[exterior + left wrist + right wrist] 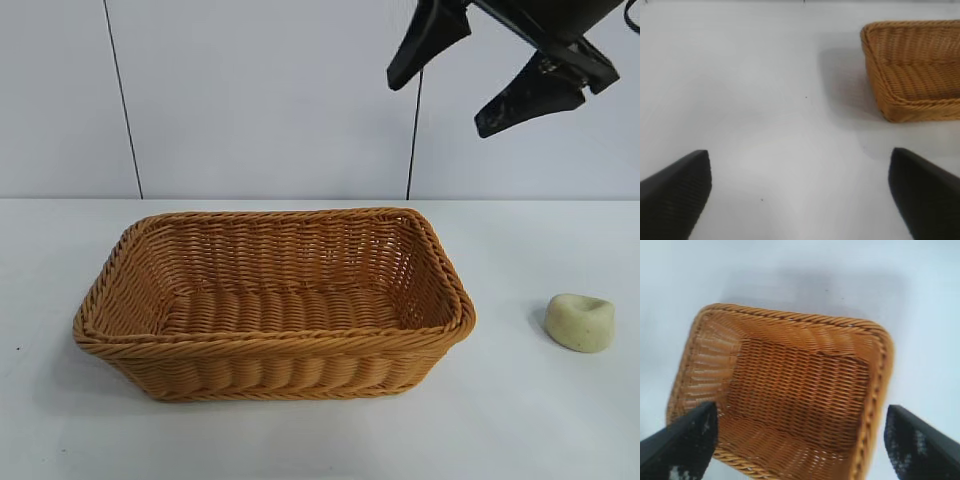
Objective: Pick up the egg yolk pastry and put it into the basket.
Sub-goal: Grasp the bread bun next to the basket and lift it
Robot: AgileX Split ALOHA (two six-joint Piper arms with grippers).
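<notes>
The egg yolk pastry (580,322), a small pale yellow lump with a dimpled top, lies on the white table to the right of the basket (270,345). The orange-brown wicker basket stands empty in the middle of the table. My right gripper (470,75) hangs open high above the basket's right end, well above and left of the pastry, with nothing between its fingers. In the right wrist view the open right gripper (800,440) looks down into the basket (790,385). My left gripper (800,192) is open over bare table, with the basket's end (912,70) off to one side.
The white table (560,420) runs to a pale panelled wall (250,90) behind. Bare table surrounds the basket on all sides.
</notes>
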